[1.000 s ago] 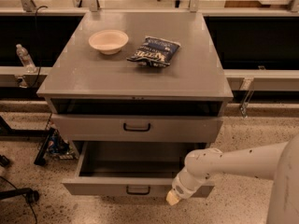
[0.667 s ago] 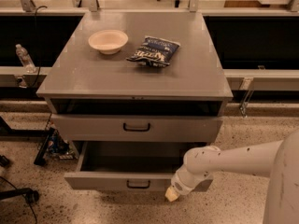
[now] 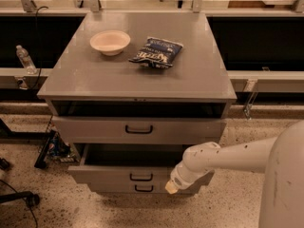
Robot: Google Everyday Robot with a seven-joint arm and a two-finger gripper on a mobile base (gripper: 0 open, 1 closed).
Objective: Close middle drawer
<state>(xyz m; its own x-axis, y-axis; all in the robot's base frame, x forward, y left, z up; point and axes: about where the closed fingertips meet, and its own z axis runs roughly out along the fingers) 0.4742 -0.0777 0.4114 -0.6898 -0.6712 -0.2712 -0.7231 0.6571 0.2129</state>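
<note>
The middle drawer [image 3: 114, 174] of the grey cabinet stands partly pulled out, and its dark inside shows above its low front panel. A small black pull handle [image 3: 141, 177] sits at the panel's centre. My gripper [image 3: 172, 186] is at the end of the white arm reaching in from the right. It is up against the right part of the drawer's front panel. The taller-fronted drawer [image 3: 138, 129] above has a larger black handle. The lowest drawer [image 3: 141, 188] shows just below the middle one.
A white bowl [image 3: 110, 42] and a dark chip bag [image 3: 156, 52] lie on the cabinet top [image 3: 95, 80]. A water bottle [image 3: 24, 59] stands on the ledge at the left. Cables and a chair base lie on the speckled floor at the left.
The middle drawer has slid inward toward the cabinet. My gripper has moved with its front panel, back and slightly left.
</note>
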